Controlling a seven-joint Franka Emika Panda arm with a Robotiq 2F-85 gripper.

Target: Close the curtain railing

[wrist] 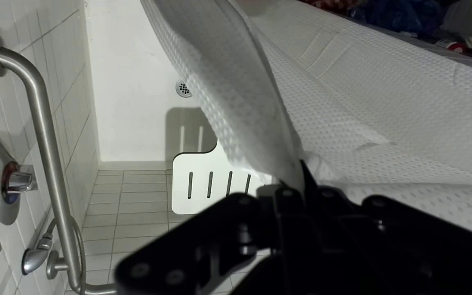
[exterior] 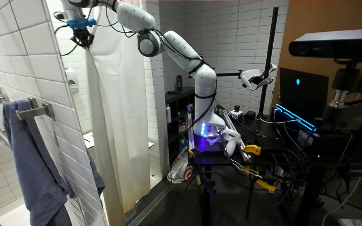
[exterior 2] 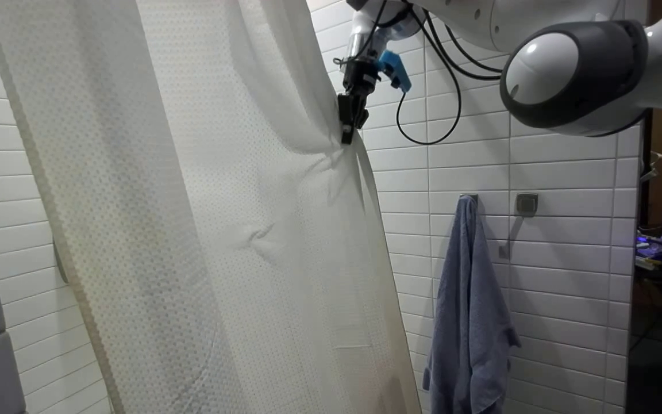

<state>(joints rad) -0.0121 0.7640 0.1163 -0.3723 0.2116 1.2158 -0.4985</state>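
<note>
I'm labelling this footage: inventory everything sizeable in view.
curtain: one, off-white, held by hand
towel: at least one, blue-grey, tiled wall
grab bar: at least one, silver, shower wall
slotted panel: one, white, above shower floor
table: one, black, beneath arm
laptop: one, black, on table
headset: one, white, beside pole
shelf: one, black, behind table
bag: at least one, white-red, near shelf
camera: one, silver-black, right foreground, exterior view
arm: one, white, on table
hand: one, black, arm's end

A bathroom — shower curtain [exterior 2: 239,201], drain [wrist: 183,88], grab bar [wrist: 53,164], blue-grey towel [exterior 2: 472,310] on a white-tiled wall [exterior 2: 561,299].
</note>
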